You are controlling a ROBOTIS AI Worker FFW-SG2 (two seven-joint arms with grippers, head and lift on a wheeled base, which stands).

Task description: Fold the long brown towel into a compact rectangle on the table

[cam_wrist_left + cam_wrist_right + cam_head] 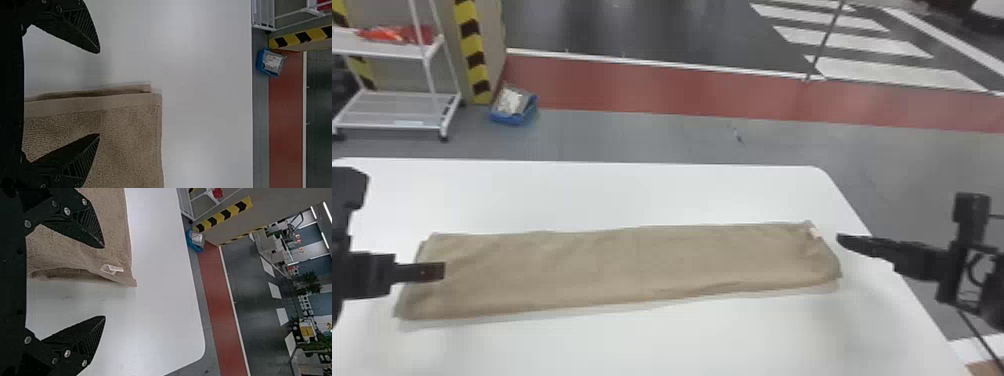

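Brown terry, long brown towel [632, 265], laid as a flat strip across the white table [632, 195], running left to right; layered already, edges roughly lined up; at the left end an under layer pokes out past the top one, at the right end the hem puckers with a dark gap beneath, pale label [111, 269] near the far corner.

Left gripper [100, 93] at the left end, fingers wide apart, one over the cloth, one past its end, nothing held; right gripper [104, 282] mirrors it at the right end, fingers spread well apart, empty too (how high either one sits, I can't tell from here).

Looks like the start of the end folds, strip not compact yet; my worry is the grab: if the left fingers close too high or too shallow, they'd take the top layer only and the under one would slip out crooked; on the right, that puckered hem could bunch, or a corner could get left behind; pulling from one end alone might drag the whole strip askew, and uneven lifts would leave a skewed rectangle.

Beyond the table, white cart [407, 47] and blue bin [513, 119] on the floor, out of the way.
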